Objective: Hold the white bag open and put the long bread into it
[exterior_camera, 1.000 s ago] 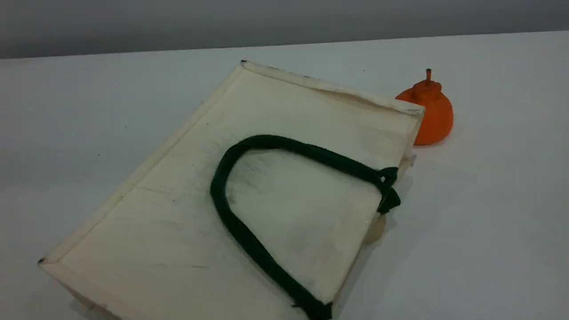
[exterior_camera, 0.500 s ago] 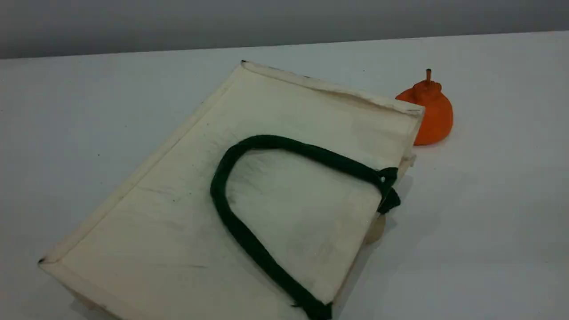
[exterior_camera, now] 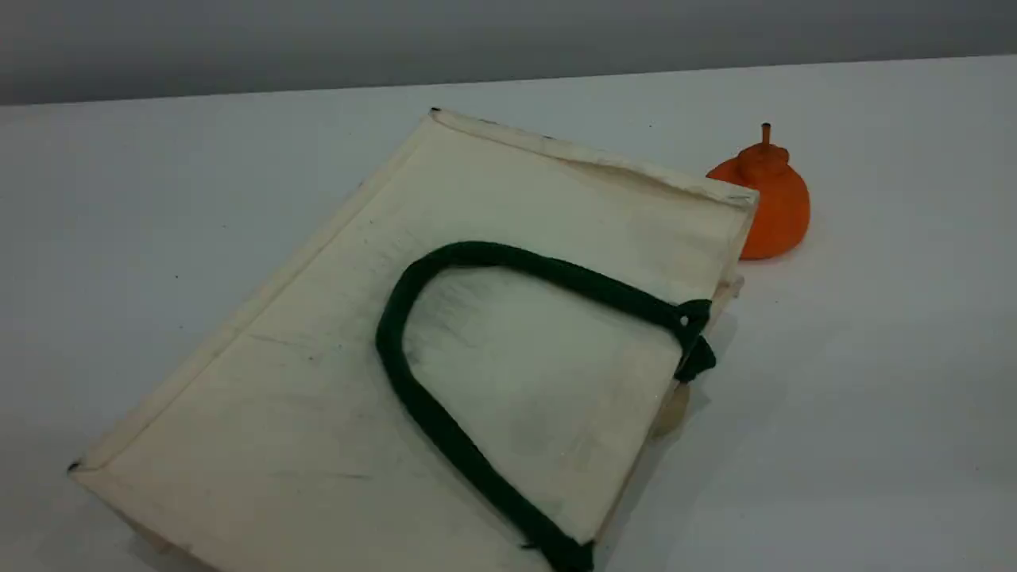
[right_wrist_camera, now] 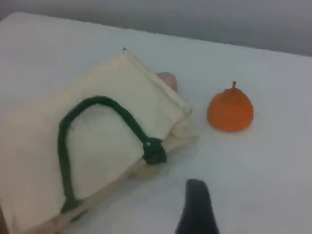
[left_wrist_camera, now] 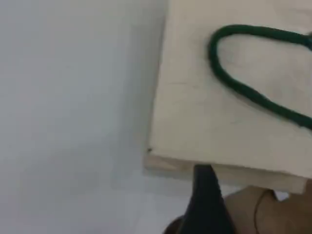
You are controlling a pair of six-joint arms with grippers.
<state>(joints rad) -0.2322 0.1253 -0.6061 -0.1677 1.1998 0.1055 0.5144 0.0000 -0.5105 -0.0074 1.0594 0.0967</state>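
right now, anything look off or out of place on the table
The white bag lies flat and skewed, its green handle flopped across the top, mouth shut. The long bread isn't clearly in view. An orange pumpkin-shaped thing sits beside the bag's far corner.

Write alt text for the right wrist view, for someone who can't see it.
A large cream-white fabric tote bag lies flat on a white table, its dark green rope handle looped across its upper face. To its right, apart from it, sits an orange pumpkin-shaped object with a short stem. The right gripper shows as one dark fingertip at the bottom edge, above bare table.
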